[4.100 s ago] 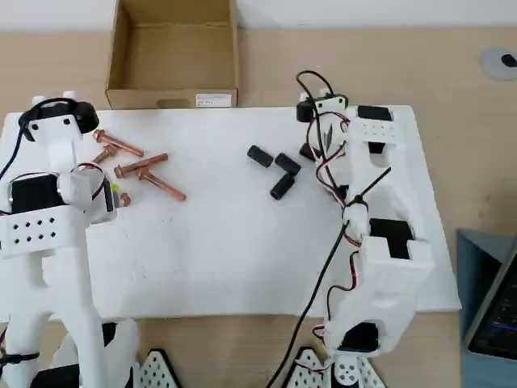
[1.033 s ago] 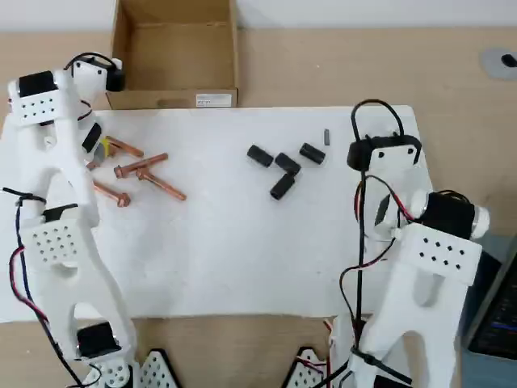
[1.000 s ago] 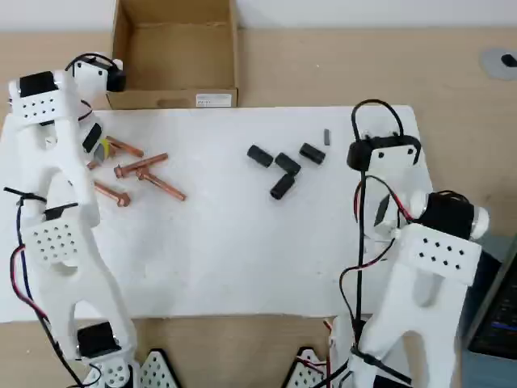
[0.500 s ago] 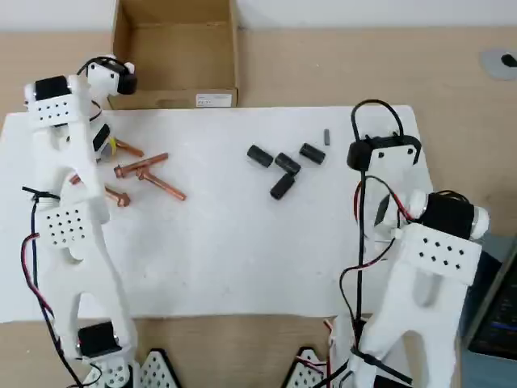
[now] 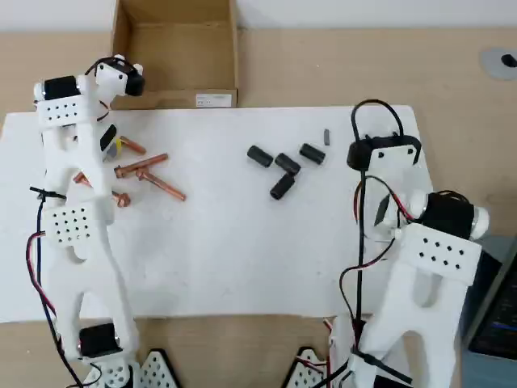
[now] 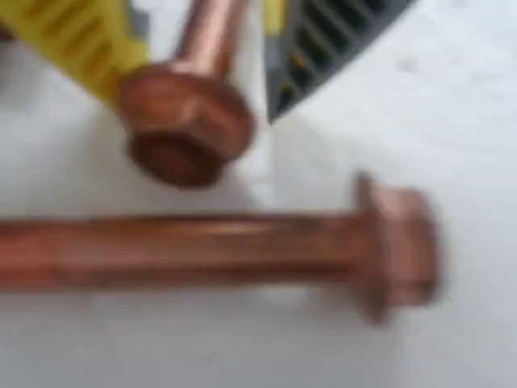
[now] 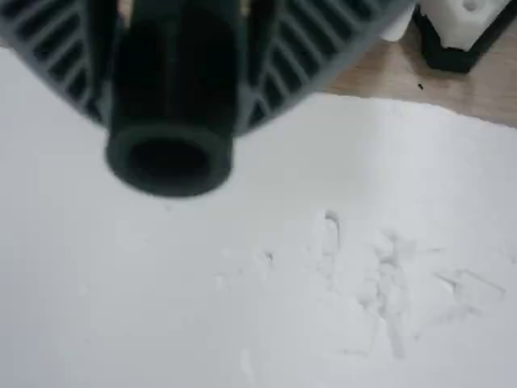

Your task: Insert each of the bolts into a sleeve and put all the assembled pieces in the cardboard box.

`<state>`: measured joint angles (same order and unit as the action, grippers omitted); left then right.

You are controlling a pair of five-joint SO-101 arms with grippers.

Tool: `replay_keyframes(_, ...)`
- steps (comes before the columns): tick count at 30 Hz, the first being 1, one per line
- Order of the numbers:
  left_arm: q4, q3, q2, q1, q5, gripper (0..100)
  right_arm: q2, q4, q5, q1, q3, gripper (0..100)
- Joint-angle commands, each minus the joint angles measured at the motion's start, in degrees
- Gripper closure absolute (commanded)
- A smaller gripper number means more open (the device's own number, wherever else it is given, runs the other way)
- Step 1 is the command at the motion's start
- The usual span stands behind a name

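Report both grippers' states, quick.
Left gripper: open around a copper bolt, just above the white mat.
Right gripper: closed on a black sleeve.

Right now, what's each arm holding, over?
Left gripper open around a bolt. Right gripper shut on a sleeve. Four spare sleeves on the mat. Loose bolt close beside the one between the jaws.
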<state>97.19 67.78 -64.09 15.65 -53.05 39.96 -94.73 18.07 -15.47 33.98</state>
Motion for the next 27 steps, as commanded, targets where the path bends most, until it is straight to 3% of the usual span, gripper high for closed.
replay_keyframes(1,1.1,-0.1,-2.4,-1.1,-0.1,100,1.8,0.5,0.4,-0.3,-0.4,98.8)
replay_keyframes(9,3.3,-1.2,-2.2,-0.3,0.2,100,1.9,0.4,0.4,-0.3,-0.5,98.8)
replay_keyframes(19,3.3,0.4,9.8,-0.2,8.3,100,1.7,-4.7,0.3,-0.2,-10.4,98.8)
replay_keyframes(27,3.3,-9.2,22.3,-3.7,27.4,100,1.9,-7.3,0.1,-0.3,-12.0,98.8)
